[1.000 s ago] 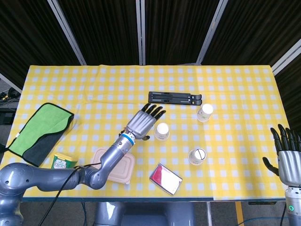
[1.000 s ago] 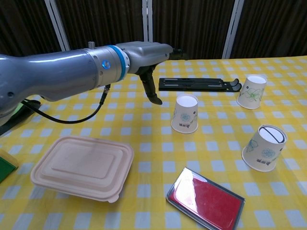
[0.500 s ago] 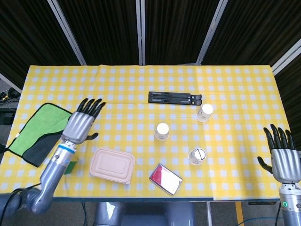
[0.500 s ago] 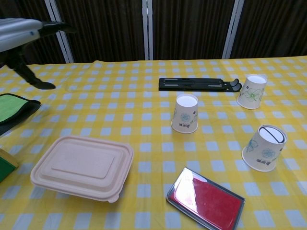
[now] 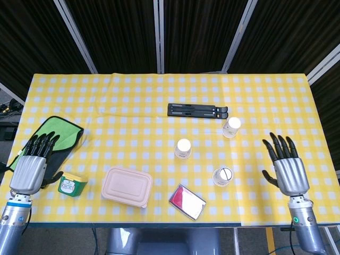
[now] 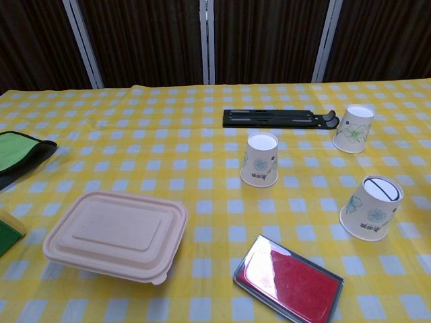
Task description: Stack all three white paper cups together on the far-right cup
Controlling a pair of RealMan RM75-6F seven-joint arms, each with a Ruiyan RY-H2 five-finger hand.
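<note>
Three white paper cups, all upside down and apart on the yellow checked table (image 5: 133,101): middle cup (image 5: 183,148), far-right cup (image 5: 231,127) near the black stand (image 5: 198,111), near cup (image 5: 222,176) beside the red tin (image 5: 187,201). Left hand (image 5: 32,169) spread, holding nothing, over the green cloth (image 5: 50,149). Right hand (image 5: 288,169) spread, empty.
</note>
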